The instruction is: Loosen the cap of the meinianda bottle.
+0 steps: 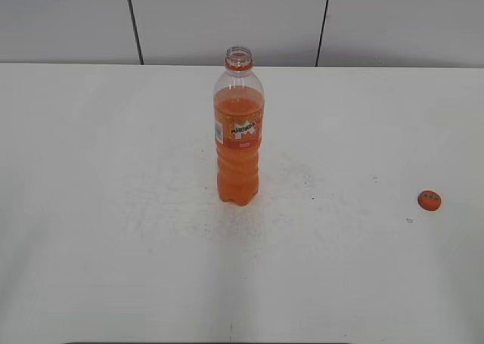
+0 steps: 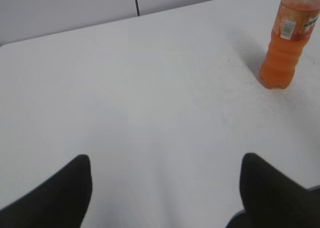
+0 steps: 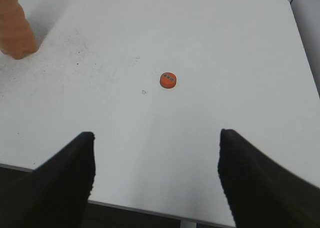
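The meinianda bottle (image 1: 238,128) stands upright at the table's middle, its neck open with no cap on it. It also shows in the left wrist view (image 2: 288,42) and at the top left corner of the right wrist view (image 3: 15,30). The orange cap (image 1: 429,200) lies flat on the table far to the right, also in the right wrist view (image 3: 168,80). My left gripper (image 2: 165,175) is open and empty, well short of the bottle. My right gripper (image 3: 156,155) is open and empty, short of the cap. Neither gripper shows in the exterior view.
The white table (image 1: 113,208) bears faint scuff marks around the bottle. Its near edge (image 3: 150,210) runs under my right gripper, with dark floor below. A grey panelled wall (image 1: 227,19) stands behind the table.
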Robot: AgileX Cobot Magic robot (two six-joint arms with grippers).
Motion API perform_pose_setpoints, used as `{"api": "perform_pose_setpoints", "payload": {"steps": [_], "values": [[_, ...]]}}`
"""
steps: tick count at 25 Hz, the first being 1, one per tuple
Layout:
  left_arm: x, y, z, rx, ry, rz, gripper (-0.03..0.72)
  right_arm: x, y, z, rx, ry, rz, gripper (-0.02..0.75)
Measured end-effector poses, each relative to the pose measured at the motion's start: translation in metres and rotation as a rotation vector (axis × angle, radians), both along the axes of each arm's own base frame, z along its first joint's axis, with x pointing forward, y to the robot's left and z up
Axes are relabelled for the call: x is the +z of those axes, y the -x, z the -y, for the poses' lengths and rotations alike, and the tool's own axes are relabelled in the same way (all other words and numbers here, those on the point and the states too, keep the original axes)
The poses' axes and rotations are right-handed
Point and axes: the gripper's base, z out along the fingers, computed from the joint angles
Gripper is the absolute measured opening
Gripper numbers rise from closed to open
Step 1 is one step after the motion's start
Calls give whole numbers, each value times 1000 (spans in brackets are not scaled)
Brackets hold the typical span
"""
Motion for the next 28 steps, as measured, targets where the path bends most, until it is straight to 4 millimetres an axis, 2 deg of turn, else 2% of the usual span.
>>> {"api": "perform_pose_setpoints", "payload": {"steps": [3,17,28], "values": [[0,7,0,-15,29,34,552,0,0,0,3,-5,-1,575],[0,8,2,-24,46,33,552,0,0,-1,8,-14,-2,575],[0,8,4,123,43,37,552,0,0,-1,8,-15,-2,575]]}}
